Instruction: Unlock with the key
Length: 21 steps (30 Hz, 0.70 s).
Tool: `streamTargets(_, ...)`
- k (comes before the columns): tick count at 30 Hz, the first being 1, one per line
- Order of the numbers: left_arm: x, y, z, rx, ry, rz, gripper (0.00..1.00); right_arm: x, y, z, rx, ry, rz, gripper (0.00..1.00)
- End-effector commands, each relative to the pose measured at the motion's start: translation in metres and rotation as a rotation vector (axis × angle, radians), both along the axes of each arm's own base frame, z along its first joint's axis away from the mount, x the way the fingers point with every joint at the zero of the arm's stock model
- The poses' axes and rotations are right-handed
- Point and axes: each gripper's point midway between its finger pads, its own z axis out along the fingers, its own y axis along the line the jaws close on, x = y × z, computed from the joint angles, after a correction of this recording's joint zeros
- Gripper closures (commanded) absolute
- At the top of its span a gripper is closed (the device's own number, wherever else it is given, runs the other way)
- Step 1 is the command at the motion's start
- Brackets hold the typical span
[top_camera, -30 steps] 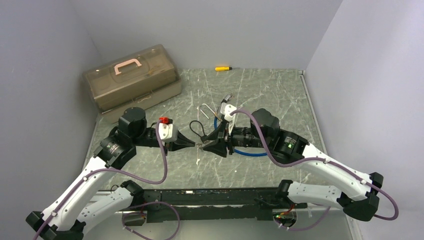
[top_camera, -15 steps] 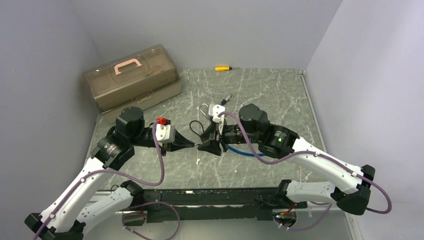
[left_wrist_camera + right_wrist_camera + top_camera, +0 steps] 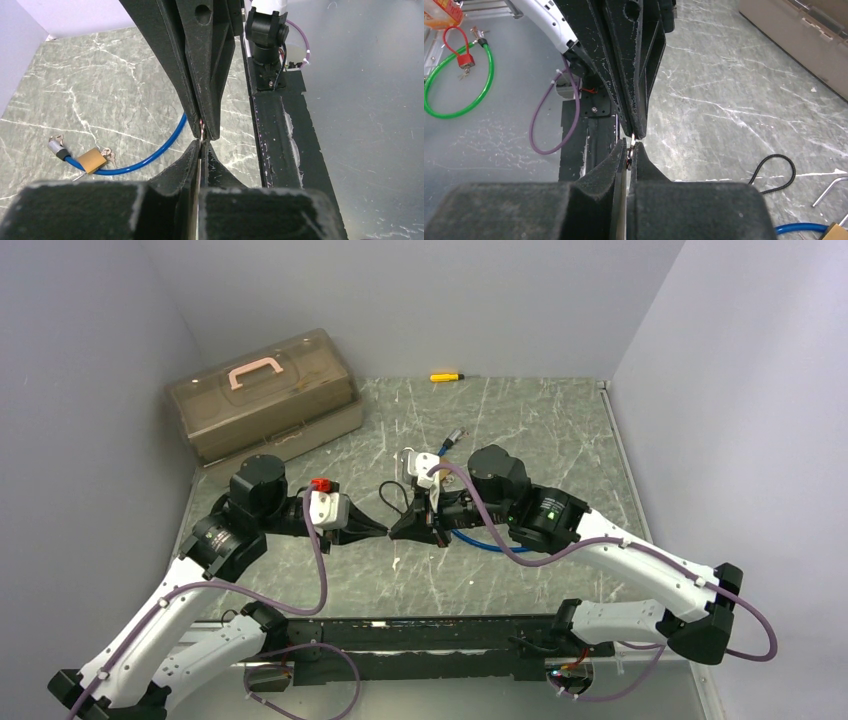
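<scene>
Where the left gripper [image 3: 384, 532] and right gripper [image 3: 395, 531] meet, both pinch one thin silvery key [image 3: 629, 151].

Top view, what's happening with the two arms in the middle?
The left gripper and right gripper meet tip to tip above the table. Both are shut on a small metal piece that looks like the key, as in a handover. The brass padlock on its blue cable lies on the table, away from both grippers, so the key has not reached the lock yet.
</scene>
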Motion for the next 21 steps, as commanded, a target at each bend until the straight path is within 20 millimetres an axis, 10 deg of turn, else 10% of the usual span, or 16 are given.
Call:
streamTargets(1,-0.005,0.003,0.025,-0.039,-0.067,-0.005,0.86,-0.002,-0.005,0.020,0.038,-0.015,-0.002,1.00)
streamTargets(11,0.004,0.009,0.048,-0.060,-0.103,0.052,0.64,-0.010,-0.019,0.021,0.087,0.020,-0.020,1.00)
streamTargets(21,-0.002,0.005,0.022,-0.051,0.013,0.024,0.50,-0.012,-0.022,0.050,0.250,-0.004,-0.046,1.00)
